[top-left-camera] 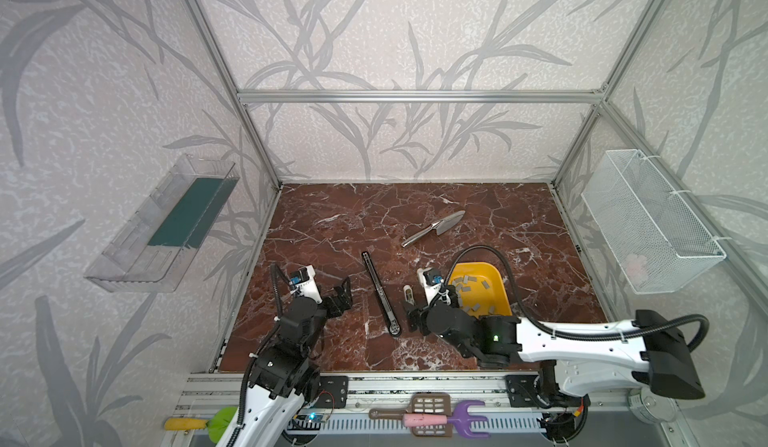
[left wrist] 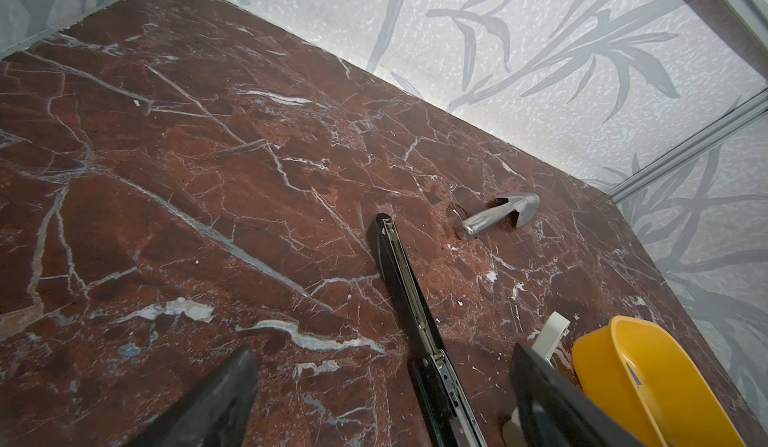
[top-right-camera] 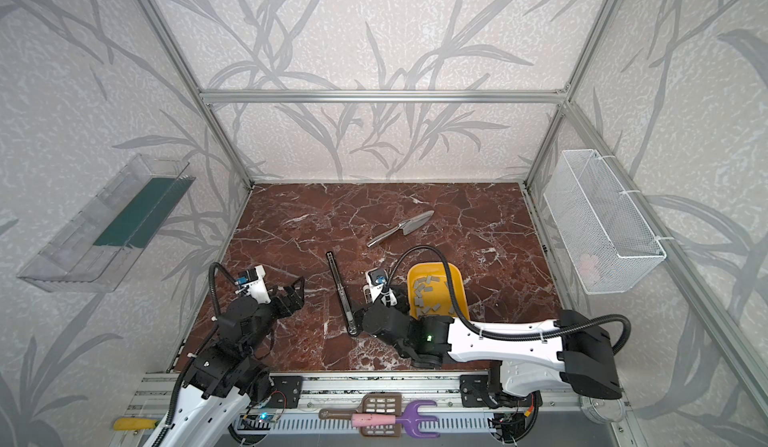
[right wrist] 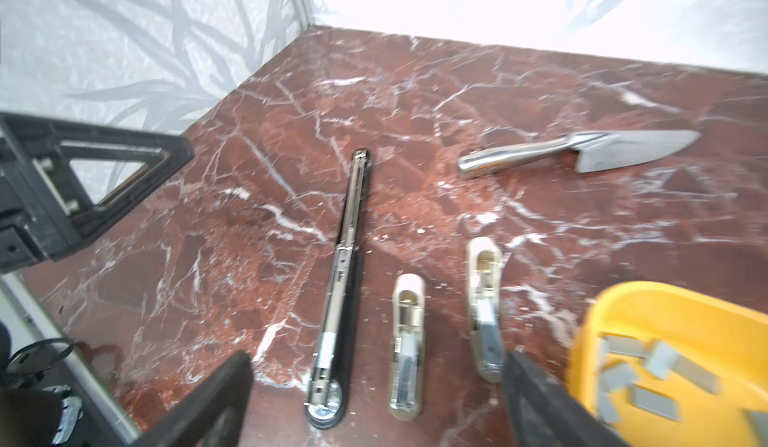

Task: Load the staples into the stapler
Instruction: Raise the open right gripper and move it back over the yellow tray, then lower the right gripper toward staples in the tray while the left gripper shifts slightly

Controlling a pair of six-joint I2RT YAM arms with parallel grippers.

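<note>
Red-brown marble tabletop (top-left-camera: 332, 216) carries everything. Toward its front right sits a yellow tray (top-left-camera: 478, 268). A long black stapler (top-left-camera: 380, 295) lies opened out flat to the left of the tray, and a steel knife (top-left-camera: 434, 228) lies farther back. The left claw (left wrist: 382, 351) hangs wide and empty left of the black stapler. The right claw (right wrist: 376, 361) gapes just as wide, holding nothing, above two small cream staplers (right wrist: 407, 341) (right wrist: 484, 312) that lie open between the black stapler and the tray. The staples (right wrist: 654, 401) lie scattered loose inside the tray.

Staples (right wrist: 660, 359) loose in yellow tray (right wrist: 665, 307); beige stapler (right wrist: 484, 299) open (flat).
</note>
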